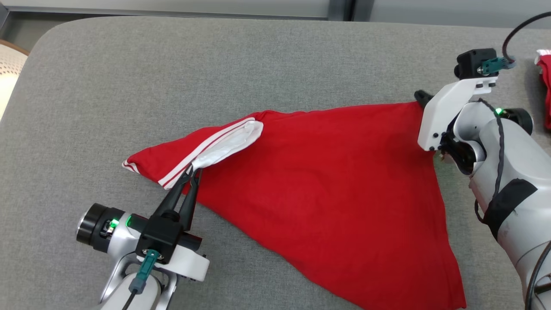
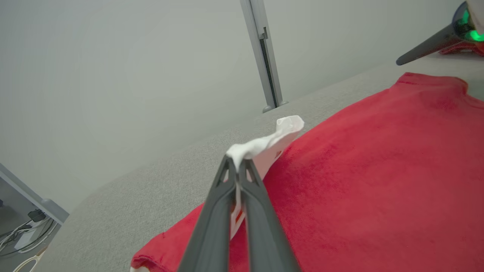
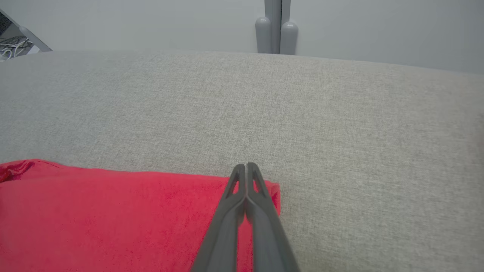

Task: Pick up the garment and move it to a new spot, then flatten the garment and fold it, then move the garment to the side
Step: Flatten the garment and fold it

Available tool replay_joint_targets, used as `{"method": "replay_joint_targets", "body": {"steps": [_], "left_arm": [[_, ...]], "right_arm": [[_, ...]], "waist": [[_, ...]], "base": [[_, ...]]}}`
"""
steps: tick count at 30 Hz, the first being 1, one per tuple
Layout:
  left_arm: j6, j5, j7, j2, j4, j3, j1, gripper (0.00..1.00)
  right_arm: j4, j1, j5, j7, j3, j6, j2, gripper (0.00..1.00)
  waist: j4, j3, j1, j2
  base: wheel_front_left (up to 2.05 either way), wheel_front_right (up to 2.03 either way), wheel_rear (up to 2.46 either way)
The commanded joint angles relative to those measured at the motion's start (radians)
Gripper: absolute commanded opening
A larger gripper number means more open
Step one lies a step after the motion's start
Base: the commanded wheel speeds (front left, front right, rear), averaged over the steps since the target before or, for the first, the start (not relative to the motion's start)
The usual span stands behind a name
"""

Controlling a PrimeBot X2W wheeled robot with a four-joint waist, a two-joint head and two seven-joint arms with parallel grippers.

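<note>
Holding the red garment (image 1: 327,181) at two points, I have the left end effector (image 1: 192,173) clenched on the white inner fabric beside the striped hem, and the right end effector (image 3: 246,170) pinched shut on the far right corner. The cloth lies spread in a rough triangle across the middle of the grey desk (image 1: 129,64), running toward the near right. It looks thin, light and limp, so I judge it will sag and bunch unless pulled taut; corners and hems are the safest grips.

The garment (image 1: 327,189) is made of soft, matt red cloth; the table (image 1: 172,77) beneath it is covered in coarse grey weave.
</note>
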Motion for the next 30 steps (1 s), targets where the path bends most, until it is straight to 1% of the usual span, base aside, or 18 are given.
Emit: {"method": "replay_joint_targets", "body": {"steps": [1, 4, 7, 9, 10, 11, 12, 14, 16, 23, 29, 30], "left_arm": [[0.009, 0.005, -0.002, 0.008, -0.009, 0.007, -0.005, 0.00], [0.014, 0.008, -0.002, 0.017, -0.044, 0.025, -0.012, 0.00], [0.003, -0.006, -0.002, 0.035, -0.079, 0.054, -0.031, 0.00], [-0.001, -0.011, -0.002, 0.054, -0.088, 0.074, -0.042, 0.00], [0.000, -0.011, -0.002, 0.061, -0.095, 0.085, -0.047, 0.00], [0.001, -0.013, -0.002, 0.068, -0.099, 0.092, -0.048, 0.00], [0.002, -0.017, -0.002, 0.076, -0.101, 0.100, -0.047, 0.00], [0.006, -0.025, -0.001, 0.087, -0.104, 0.116, -0.044, 0.00], [0.008, -0.030, -0.001, 0.090, -0.104, 0.121, -0.034, 0.00], [0.001, -0.030, -0.001, 0.078, -0.098, 0.103, -0.037, 0.00], [-0.004, -0.023, -0.001, 0.068, -0.089, 0.087, -0.053, 0.00], [-0.003, -0.022, -0.001, 0.069, -0.088, 0.085, -0.053, 0.00]], "right_arm": [[-0.006, -0.010, -0.004, -0.018, 0.004, 0.000, -0.009, 0.00], [-0.016, -0.022, -0.007, -0.083, 0.009, 0.000, -0.011, 0.00], [-0.021, -0.030, -0.003, -0.126, 0.010, 0.000, -0.012, 0.00], [-0.010, -0.030, 0.018, -0.117, 0.004, 0.000, -0.005, 0.00], [-0.001, -0.023, 0.031, -0.093, 0.007, 0.000, 0.003, 0.00], [0.007, -0.012, 0.041, -0.062, 0.013, 0.000, 0.012, 0.44], [0.011, -0.005, 0.053, -0.032, 0.019, 0.000, 0.016, 1.00], [0.015, -0.002, 0.071, 0.012, 0.029, 0.000, 0.018, 1.00], [0.020, -0.005, 0.085, 0.026, 0.032, 0.000, 0.023, 1.00], [0.078, -0.038, 0.094, 0.037, 0.038, 0.000, 0.042, 1.00], [0.112, -0.065, 0.086, 0.019, 0.043, 0.000, 0.040, 1.00], [0.117, -0.070, 0.086, 0.015, 0.044, 0.000, 0.043, 0.92]], "waist": [[-0.005, -0.003, 0.0000, 0.0000], [-0.016, -0.011, 0.0000, 0.0000], [-0.029, -0.018, 0.0000, 0.0000], [-0.039, -0.021, 0.0000, 0.0000], [-0.045, -0.022, 0.0000, 0.0000], [-0.050, -0.022, 0.0000, 0.0000], [-0.055, -0.020, 0.0000, 0.0000], [-0.063, -0.009, 0.0000, 0.0000], [-0.067, 0.004, 0.0000, 0.0000], [-0.046, 0.033, 0.0000, 0.0000], [-0.022, 0.038, 0.0000, 0.0000], [-0.020, 0.039, 0.0000, 0.0000]], "base": [[0.00, 0.00, 0.00], [0.00, 0.00, 0.00], [0.00, 0.00, 0.00], [0.00, 0.00, 0.00], [0.00, 0.00, 0.00], [0.00, 0.00, 0.00], [0.00, 0.00, 0.00], [0.00, 0.00, 0.00], [0.00, 0.00, 0.00], [0.00, 0.00, 0.00], [0.00, 0.00, 0.00], [0.00, 0.00, 0.00]]}}
